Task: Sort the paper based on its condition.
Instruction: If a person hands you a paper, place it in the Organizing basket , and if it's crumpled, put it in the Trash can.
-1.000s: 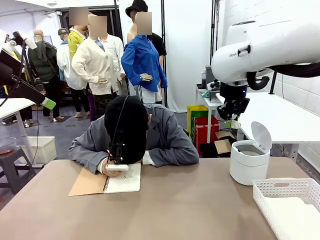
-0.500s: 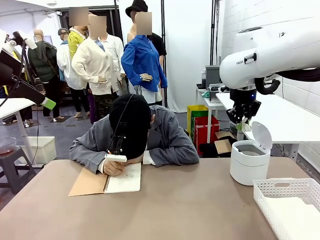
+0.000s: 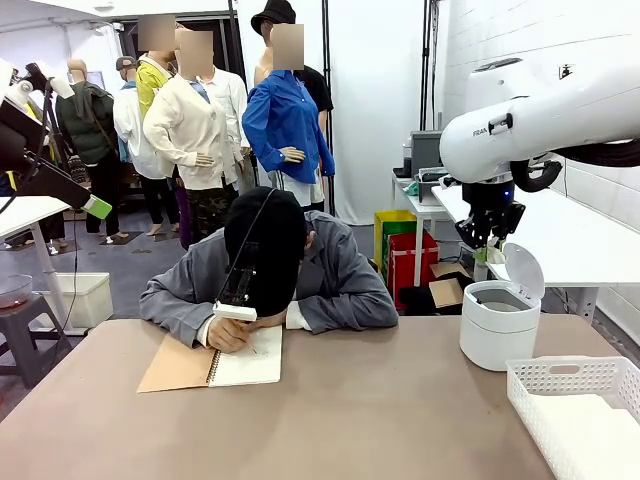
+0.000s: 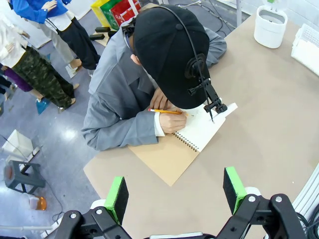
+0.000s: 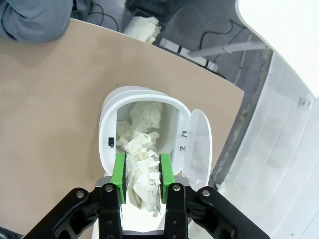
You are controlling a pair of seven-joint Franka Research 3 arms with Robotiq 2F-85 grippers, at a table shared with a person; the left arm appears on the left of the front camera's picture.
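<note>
Shifted rightward since earlier, right gripper [image 5: 141,175] grips crumpled paper [image 5: 140,172] directly above open bin [image 5: 113,112] already holding scraps, drop pending; left gripper [image 4: 174,191] gapes empty while person [image 3: 262,262] writes in notebook [image 3: 213,364].

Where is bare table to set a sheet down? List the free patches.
Free: the brown tabletop between the open spiral notebook, the white lidded bin and the white plastic basket; also the near left corner. Crowded: the far left edge, under the person's arms.
</note>
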